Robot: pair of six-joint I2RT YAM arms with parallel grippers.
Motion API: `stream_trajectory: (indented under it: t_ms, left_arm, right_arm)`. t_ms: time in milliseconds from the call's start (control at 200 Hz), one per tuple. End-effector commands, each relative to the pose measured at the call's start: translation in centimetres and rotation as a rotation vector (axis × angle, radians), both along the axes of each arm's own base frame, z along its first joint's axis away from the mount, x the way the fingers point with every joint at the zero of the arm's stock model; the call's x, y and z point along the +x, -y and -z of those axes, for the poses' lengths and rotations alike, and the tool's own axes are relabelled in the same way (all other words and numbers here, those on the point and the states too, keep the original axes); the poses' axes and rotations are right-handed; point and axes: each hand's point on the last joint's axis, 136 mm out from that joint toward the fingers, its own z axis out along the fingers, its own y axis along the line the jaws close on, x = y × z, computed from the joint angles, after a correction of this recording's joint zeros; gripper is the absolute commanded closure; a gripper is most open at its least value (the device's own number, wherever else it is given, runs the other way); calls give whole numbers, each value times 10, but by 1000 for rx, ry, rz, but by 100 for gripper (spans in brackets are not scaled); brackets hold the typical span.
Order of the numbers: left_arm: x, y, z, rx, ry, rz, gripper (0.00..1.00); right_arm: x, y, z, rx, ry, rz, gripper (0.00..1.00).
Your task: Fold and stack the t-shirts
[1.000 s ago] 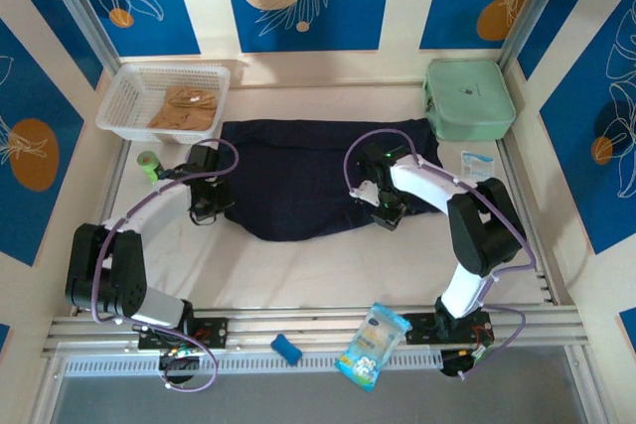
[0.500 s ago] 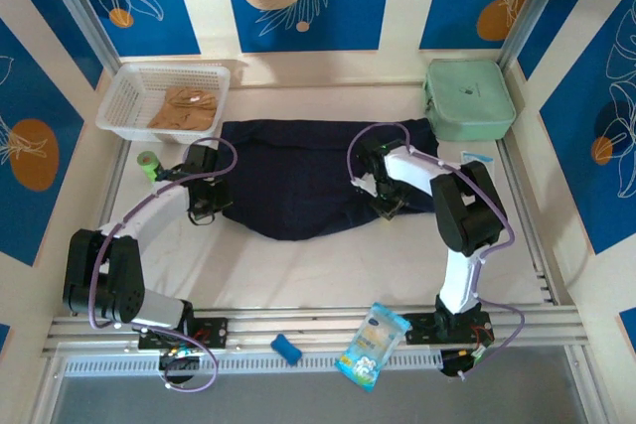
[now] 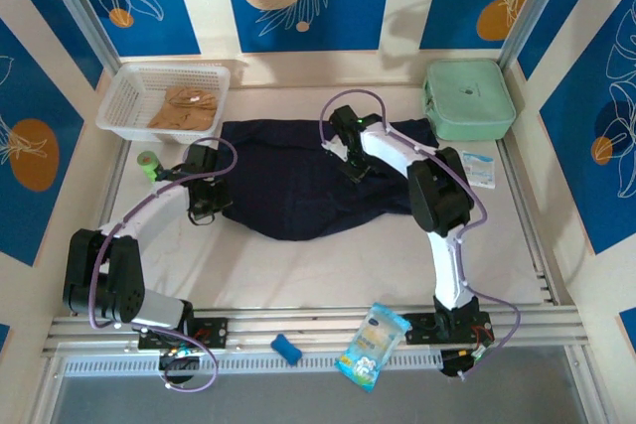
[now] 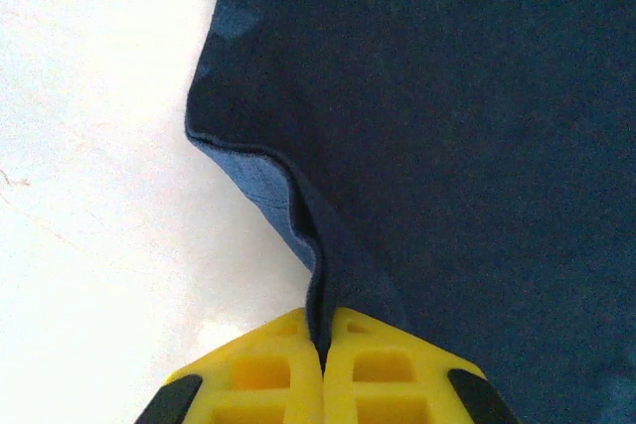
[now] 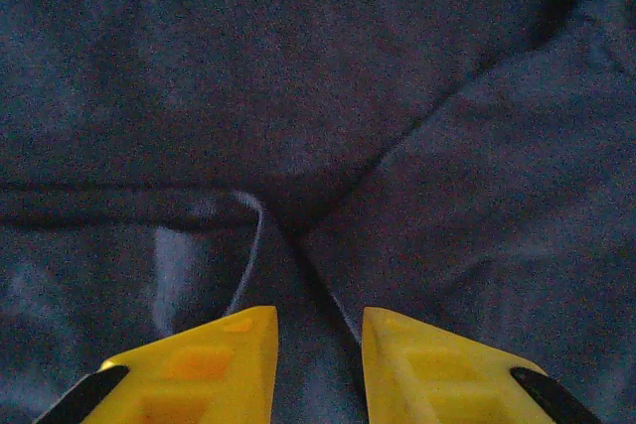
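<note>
The dark navy t-shirt [image 3: 288, 186] lies spread across the middle of the table. My left gripper [image 3: 206, 211] is at its left edge, and in the left wrist view it [image 4: 323, 330] is shut on a thin fold of that hem. My right gripper [image 3: 350, 164] is over the shirt's upper middle. In the right wrist view its jaws [image 5: 320, 330] stand a little apart, with nothing between them, creased navy cloth [image 5: 328, 196] below and hem lines running in to both fingers. The tan t-shirt [image 3: 184, 106] lies crumpled in the white basket.
The white basket [image 3: 129, 96] sits at the back left and a mint-green zip case [image 3: 469, 98] at the back right. A small green cylinder [image 3: 148, 161] lies left of the shirt, a white packet [image 3: 478, 168] right of it. A snack bag [image 3: 373, 345] and a blue object [image 3: 287, 349] rest on the front rail.
My right gripper has moved from the shirt's near right edge up and left to its upper middle, its jaws narrowing but still empty. The left gripper has held still, shut on the hem.
</note>
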Motion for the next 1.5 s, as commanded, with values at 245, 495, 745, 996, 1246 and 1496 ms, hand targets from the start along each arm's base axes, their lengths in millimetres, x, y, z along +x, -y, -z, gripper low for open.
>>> stream_trajectory:
  t_ms: [245,495,745,996,1246,1496]
  left_arm:
    - [-3,-2,1,20,-22,5,100]
    - [-3,-2,0,19,-15,2,100]
    - [-3,-1,0,17,-16,7,100]
    - [-4,-1,0,15,-17,5,100]
    - [-3,-1,0,14,-18,11,100]
    - [-4,0,1,12,-21,9,100]
  right_arm:
    - [-25,12,-39,81,36,48,62]
    - [-67,12,-26,59,-69,23,61]
    - [-77,-4,-2,79,-121,48,59]
    - [-79,-3,12,30,-146,63,61]
    - [-67,9,12,-31,-93,92,63]
    - [-61,6,5,-23,-74,88,63]
